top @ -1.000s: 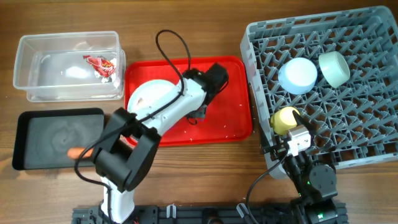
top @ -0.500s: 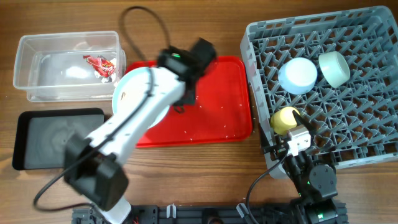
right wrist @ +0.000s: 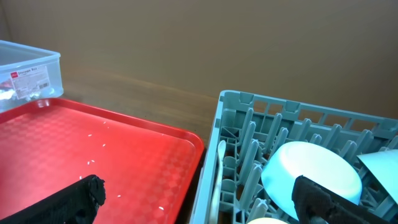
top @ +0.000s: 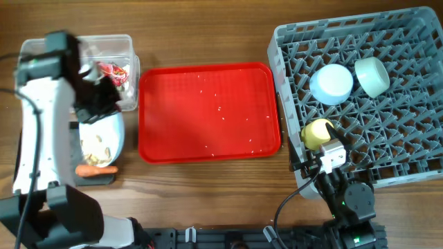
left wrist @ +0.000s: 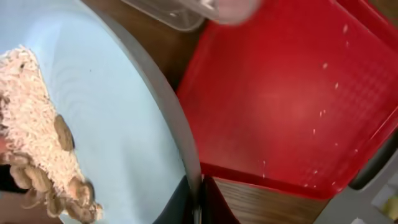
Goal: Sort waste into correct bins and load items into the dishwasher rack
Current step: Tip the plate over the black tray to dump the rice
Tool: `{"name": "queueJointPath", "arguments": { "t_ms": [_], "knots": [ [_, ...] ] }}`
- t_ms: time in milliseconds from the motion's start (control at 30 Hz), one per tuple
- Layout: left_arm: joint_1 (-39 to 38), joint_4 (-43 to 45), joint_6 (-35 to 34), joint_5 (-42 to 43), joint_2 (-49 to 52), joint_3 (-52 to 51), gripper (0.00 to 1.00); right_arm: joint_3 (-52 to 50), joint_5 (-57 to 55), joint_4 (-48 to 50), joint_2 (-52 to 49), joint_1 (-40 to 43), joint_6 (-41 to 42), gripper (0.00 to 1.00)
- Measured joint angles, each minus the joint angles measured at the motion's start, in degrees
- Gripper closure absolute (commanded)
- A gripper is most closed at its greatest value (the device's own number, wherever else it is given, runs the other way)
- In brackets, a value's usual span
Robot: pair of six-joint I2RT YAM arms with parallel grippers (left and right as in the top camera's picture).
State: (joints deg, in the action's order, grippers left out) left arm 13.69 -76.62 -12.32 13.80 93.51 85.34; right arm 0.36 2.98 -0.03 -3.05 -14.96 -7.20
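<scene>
— Looking down from above, where is the plate?

— Lower left of the frame. The left gripper [top: 102,111] has the pale blue plate [top: 109,135] by its upper rim, tilted over the black tray [top: 102,180], which it mostly hides. Beige food bits [top: 93,145] lie on the plate, and the carrot [top: 95,169] lies right at its lower edge.

— And around it?

— The clear tub [top: 111,40] sits in the upper left with the red wrapper [top: 114,72] inside. The red serving tray [top: 208,131] in the middle is speckled with pale crumbs [top: 220,107]. The grey rack [top: 401,159] fills the right side and holds the pale blue bowl [top: 331,83], the mint-green bowl [top: 372,75] and the yellow cup [top: 317,133].

— What about the left wrist view?

— At the bottom edge the dark fingers are clamped on the plate's rim. The food bits are heaped at the left, the red tray fills the right, and a corner of the tub shows at the top.

— And the right wrist?

— The right gripper [right wrist: 196,190] has its two dark fingers at the bottom corners, wide apart, with nothing between them. Beyond them the red tray meets the rack. The white spoon [right wrist: 219,165], as far as I can tell, stands among the pegs at the rack's left edge, with the pale blue bowl beside it.
</scene>
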Motion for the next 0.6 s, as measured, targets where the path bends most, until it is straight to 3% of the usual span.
{"name": "queueJointPath", "arguments": {
  "t_ms": [333, 467, 600],
  "knots": [
    [24.33, 4.52, 11.63, 21.07, -1.31, -8.00, 0.96, 0.00, 0.00, 0.00, 0.00, 0.00, 0.00, 0.00],
    [36.46, 1.38, 20.24, 35.74, -5.51, -8.04, 0.96, 0.00, 0.00, 0.00, 0.00, 0.00, 0.00, 0.00],
    [43.89, -4.35, 29.79, 47.01, -6.12, -8.52, 0.96, 0.00, 0.00, 0.00, 0.00, 0.00, 0.00, 0.00]
  ]
}}
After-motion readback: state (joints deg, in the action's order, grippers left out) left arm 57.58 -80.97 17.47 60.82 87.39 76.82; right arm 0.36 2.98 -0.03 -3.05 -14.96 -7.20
